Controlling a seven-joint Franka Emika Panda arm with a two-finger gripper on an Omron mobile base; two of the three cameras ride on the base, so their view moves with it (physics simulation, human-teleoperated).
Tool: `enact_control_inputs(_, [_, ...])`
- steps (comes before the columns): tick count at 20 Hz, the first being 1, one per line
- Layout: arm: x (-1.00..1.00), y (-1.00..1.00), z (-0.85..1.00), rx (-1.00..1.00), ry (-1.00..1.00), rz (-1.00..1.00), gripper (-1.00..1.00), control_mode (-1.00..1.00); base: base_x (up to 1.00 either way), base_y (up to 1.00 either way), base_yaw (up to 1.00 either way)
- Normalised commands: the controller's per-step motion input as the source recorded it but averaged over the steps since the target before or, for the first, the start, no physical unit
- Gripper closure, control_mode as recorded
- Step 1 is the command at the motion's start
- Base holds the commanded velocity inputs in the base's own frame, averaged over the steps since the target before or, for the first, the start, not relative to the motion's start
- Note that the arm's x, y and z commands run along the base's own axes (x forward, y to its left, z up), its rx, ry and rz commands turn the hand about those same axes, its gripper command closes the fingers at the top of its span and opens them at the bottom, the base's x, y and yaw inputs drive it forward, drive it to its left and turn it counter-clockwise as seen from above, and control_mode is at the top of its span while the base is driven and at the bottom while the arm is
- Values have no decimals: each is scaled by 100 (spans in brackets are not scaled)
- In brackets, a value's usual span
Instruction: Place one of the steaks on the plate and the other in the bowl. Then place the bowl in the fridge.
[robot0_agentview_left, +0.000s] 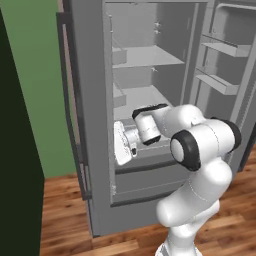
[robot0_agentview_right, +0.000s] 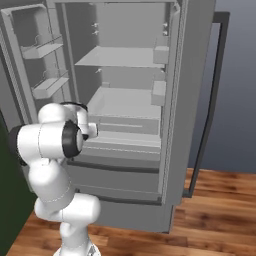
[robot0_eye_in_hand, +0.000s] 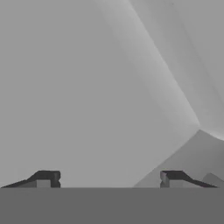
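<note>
The fridge (robot0_agentview_left: 90, 100) (robot0_agentview_right: 172, 125) stands in front of me with both upper doors swung wide, its grey shelves bare where they show. My arm reaches into the lowest part of the upper compartment, and the white hand (robot0_agentview_left: 123, 144) sits at the left inner wall, just above the drawers. In the hand view my gripper (robot0_eye_in_hand: 109, 179) is open: the two dark fingertips (robot0_eye_in_hand: 46, 178) stand far apart with only plain grey fridge surface between them. The steaks, the plate and the bowl are out of view.
Door bins (robot0_agentview_left: 220, 82) (robot0_agentview_right: 47, 85) hang on the opened doors at either side. A dark bar handle (robot0_agentview_right: 207, 100) runs down the far door edge. Two closed drawers (robot0_agentview_right: 120, 180) lie below the arm. A dark cabinet (robot0_agentview_left: 15, 165) stands at the left over wooden floor (robot0_agentview_right: 220, 210).
</note>
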Motion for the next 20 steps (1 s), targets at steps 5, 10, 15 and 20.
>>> enact_control_inputs(5, [-34, 48, 11, 1, -4, -2, -100, -100, 0, 0, 0])
enact_control_inputs(10, [13, -25, 0, 0, 1, -3, -100, -100, 0, 0, 0])
enact_control_inputs(15, [56, -97, 0, 0, 3, -4, -100, -100, 0, 0, 0])
enact_control_inputs(20, [4, -80, 0, -2, -21, 0, -100, -100, 0, 0, 0])
